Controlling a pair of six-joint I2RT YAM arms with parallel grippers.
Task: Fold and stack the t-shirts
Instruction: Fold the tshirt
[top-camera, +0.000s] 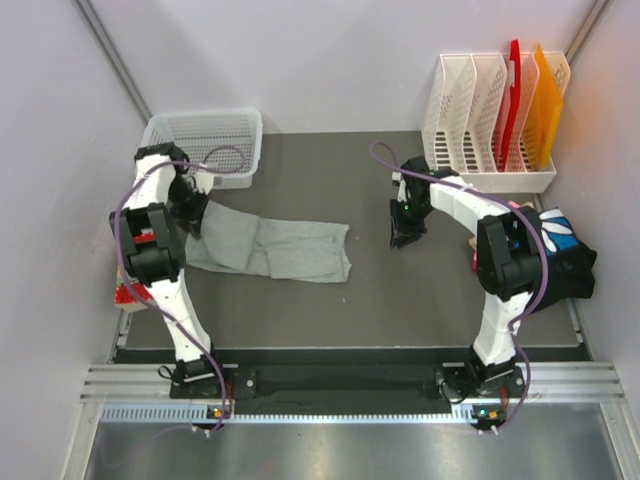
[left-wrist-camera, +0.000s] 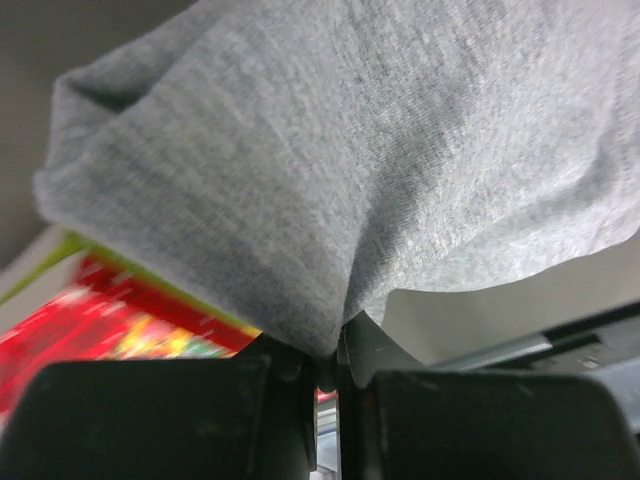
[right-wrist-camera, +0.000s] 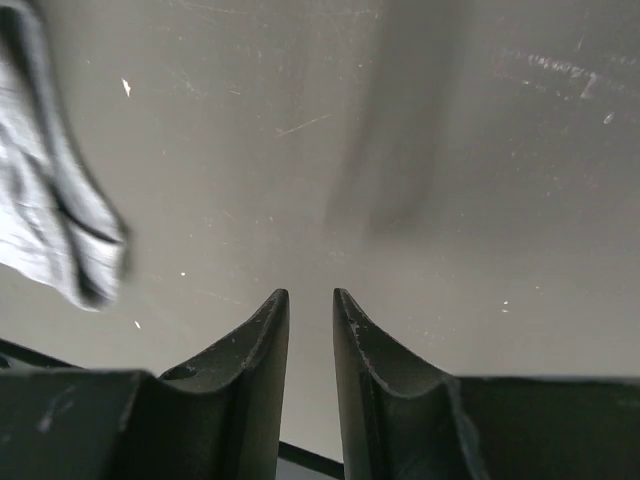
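A plain light grey t-shirt (top-camera: 275, 248) lies stretched out on the dark table, left of the middle. My left gripper (top-camera: 196, 216) is shut on its left end; in the left wrist view the cloth (left-wrist-camera: 330, 150) bunches into the closed jaws of that gripper (left-wrist-camera: 335, 352) and is lifted off the surface. My right gripper (top-camera: 405, 236) hovers over bare table right of the shirt, empty, with its jaws a narrow gap apart (right-wrist-camera: 310, 300). The shirt's edge (right-wrist-camera: 55, 220) shows at the left of the right wrist view. A pile of other t-shirts (top-camera: 558, 258), black and blue-and-white, sits at the right edge.
A white perforated basket (top-camera: 205, 138) stands at the back left. A white file rack (top-camera: 490, 150) with red and orange folders stands at the back right. A red printed packet (top-camera: 128, 292) lies off the table's left edge, also in the left wrist view (left-wrist-camera: 90, 325).
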